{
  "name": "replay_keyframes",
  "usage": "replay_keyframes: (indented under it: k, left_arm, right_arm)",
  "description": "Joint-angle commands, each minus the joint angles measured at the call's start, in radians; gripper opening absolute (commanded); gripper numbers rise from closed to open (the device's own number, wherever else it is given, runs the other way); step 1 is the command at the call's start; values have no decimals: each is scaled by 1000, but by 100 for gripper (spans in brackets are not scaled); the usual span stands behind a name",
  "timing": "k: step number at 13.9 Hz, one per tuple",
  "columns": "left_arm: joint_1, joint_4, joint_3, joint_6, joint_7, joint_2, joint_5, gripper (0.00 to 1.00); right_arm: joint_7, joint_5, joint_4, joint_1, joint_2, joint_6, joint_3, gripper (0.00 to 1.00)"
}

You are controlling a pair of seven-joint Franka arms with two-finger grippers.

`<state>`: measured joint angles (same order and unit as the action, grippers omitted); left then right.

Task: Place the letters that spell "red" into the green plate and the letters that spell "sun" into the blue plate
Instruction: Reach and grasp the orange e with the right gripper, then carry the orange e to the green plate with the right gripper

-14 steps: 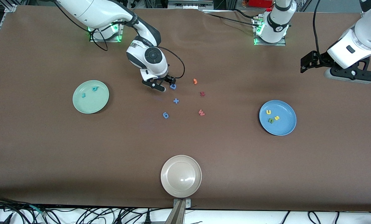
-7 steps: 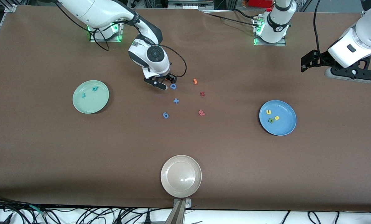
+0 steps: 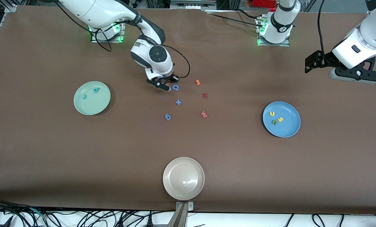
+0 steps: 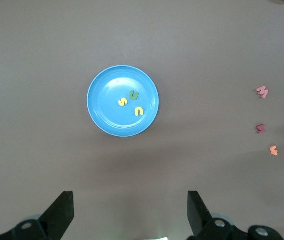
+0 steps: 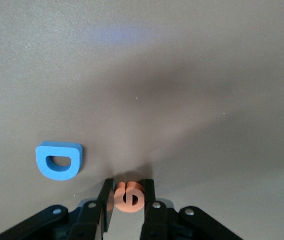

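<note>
Since a second ago my right tool (image 5: 128, 196) has pulled in from spread wide and now pinches the orange "e" (image 5: 129, 195) low on the bench (image 3: 49, 151), just beside the blue capital "D" (image 5: 59, 160). My left tool (image 4: 129, 215) waits spread wide, high over the blue plate (image 4: 99, 117) holding "s", "u", "n". The green plate (image 3: 80, 107) carries two teal letters. Open bench lies between the "D" and that plate's rim.
</note>
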<state>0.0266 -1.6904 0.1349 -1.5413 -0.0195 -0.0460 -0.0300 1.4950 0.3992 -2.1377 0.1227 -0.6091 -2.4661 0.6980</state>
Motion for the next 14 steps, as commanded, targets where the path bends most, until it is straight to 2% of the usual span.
replay_keyframes:
  k: [1, 5, 7, 9, 11, 14]
  left_arm:
    - [-5, 34, 5, 32, 10, 14, 35, 100]
    - [-7, 37, 5, 32, 10, 14, 33, 100]
    - [-7, 37, 5, 32, 10, 14, 33, 100]
    - [-5, 37, 5, 32, 10, 14, 33, 100]
    - [-7, 37, 5, 32, 10, 14, 35, 100]
    - [-8, 37, 5, 32, 10, 14, 35, 100]
  right_arm:
    - [25, 26, -2, -6, -21, 1, 5, 5]
    - [21, 24, 15, -18, 9, 21, 6, 5]
    - [8, 20, 24, -35, 52, 93, 11, 5]
    - [-2, 1, 79, -41, 63, 220, 24, 5]
    - [-74, -66, 162, -46, 69, 350, 31, 5]
    - [-292, -224, 246, -69, 132, 517, 6, 3]
